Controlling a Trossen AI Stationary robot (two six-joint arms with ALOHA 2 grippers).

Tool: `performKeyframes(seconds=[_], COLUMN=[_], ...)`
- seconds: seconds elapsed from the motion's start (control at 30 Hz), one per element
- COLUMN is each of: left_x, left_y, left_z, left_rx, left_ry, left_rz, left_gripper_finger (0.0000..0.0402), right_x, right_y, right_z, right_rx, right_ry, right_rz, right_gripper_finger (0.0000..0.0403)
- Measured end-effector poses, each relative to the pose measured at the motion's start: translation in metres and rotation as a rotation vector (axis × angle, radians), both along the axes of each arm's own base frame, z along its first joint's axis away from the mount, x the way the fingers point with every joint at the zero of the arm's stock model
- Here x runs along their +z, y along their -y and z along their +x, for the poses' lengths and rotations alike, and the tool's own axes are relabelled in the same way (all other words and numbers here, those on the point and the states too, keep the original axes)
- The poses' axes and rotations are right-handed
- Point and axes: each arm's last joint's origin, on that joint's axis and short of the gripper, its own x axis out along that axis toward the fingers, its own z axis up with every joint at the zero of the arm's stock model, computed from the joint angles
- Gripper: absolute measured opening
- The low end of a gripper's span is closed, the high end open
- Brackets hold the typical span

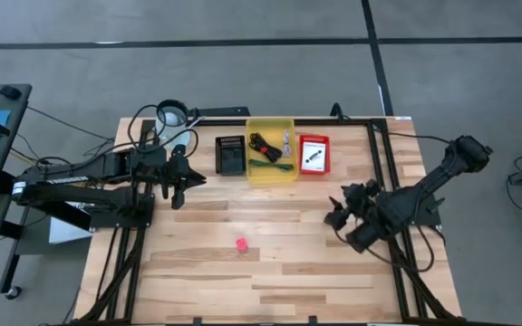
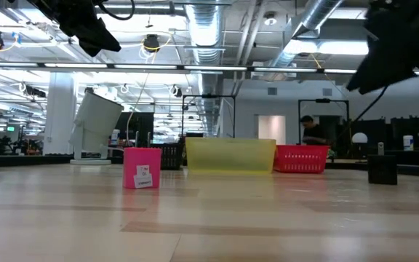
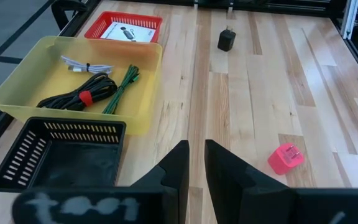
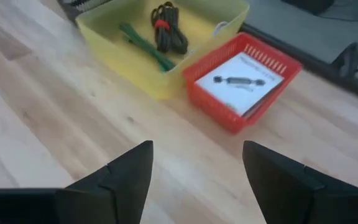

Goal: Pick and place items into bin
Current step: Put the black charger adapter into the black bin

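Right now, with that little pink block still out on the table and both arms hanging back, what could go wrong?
The pink block is small and lies alone on the bare wood, so a gripper closing on it might nudge it away. The yellow bin sits tight between the black basket and the red basket, so a sloppy drop could land in the wrong one. The small black plug lies near the right arm and might get bumped.

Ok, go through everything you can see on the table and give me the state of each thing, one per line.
Yellow bin: holds cable, ties, grey cord.
Black coiled cable: bundled, lying in the yellow bin.
Green ties: in the yellow bin.
Black basket: looks empty.
Red basket: holds a white card.
Pink cube: loose on the table.
Left gripper: nearly shut, empty.
Right gripper: open, empty.
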Motion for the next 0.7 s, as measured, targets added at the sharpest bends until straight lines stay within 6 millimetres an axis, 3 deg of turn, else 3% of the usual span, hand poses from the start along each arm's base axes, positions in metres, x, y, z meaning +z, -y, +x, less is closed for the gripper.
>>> performKeyframes(seconds=[0.23, 0.7], left_x=[0.0, 0.0], left_y=[0.0, 0.0], left_z=[0.0, 0.0], left_rx=[0.0, 0.0], left_ry=[0.0, -0.002], left_rz=[0.0, 0.0], left_gripper_finger=[0.0041, 0.0041], right_x=[-0.029, -0.084], right_y=[-0.011, -0.024], right_z=[-0.011, -0.003], right_rx=[0.031, -0.005], right_ry=[-0.011, 0.01], right_rz=[-0.031, -0.087], right_gripper_finger=[0.0244, 0.0244])
